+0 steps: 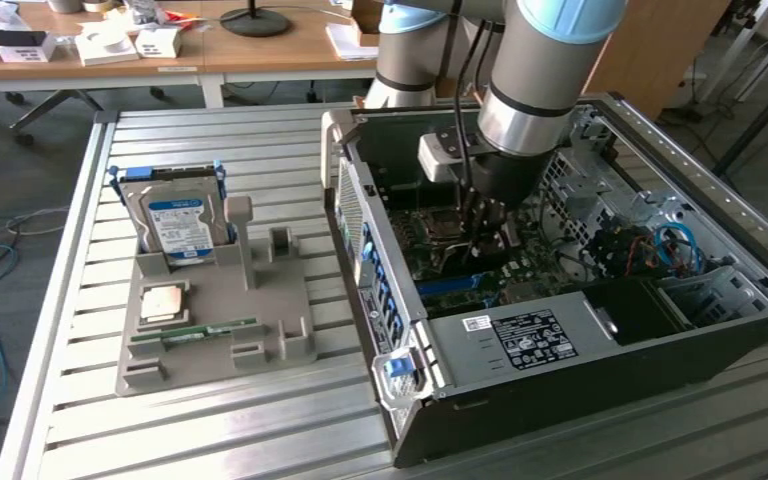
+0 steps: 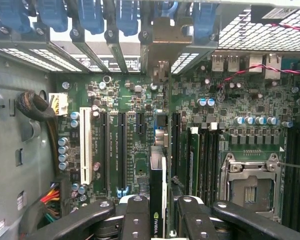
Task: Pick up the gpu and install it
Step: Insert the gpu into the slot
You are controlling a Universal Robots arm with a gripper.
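Observation:
The gpu (image 2: 157, 192) is a thin dark card seen edge-on, with a green logo near my fingers. My gripper (image 2: 157, 222) is shut on it, one black finger (image 2: 135, 215) on each side. The card hangs low over the green motherboard (image 2: 135, 107), in line with the long black expansion slots (image 2: 121, 150). Its metal bracket end (image 2: 162, 47) reaches the case's rear slot openings. In the exterior view the gripper (image 1: 480, 235) is down inside the open computer case (image 1: 518, 340), over the motherboard.
Blue slot latches (image 2: 90, 17) line the case's rear wall. Memory slots and the CPU socket (image 2: 250, 182) lie beside the card. Outside the case, a grey tray (image 1: 271, 325) holds a hard drive (image 1: 177, 225), a chip (image 1: 160, 300) and a memory stick (image 1: 197, 331).

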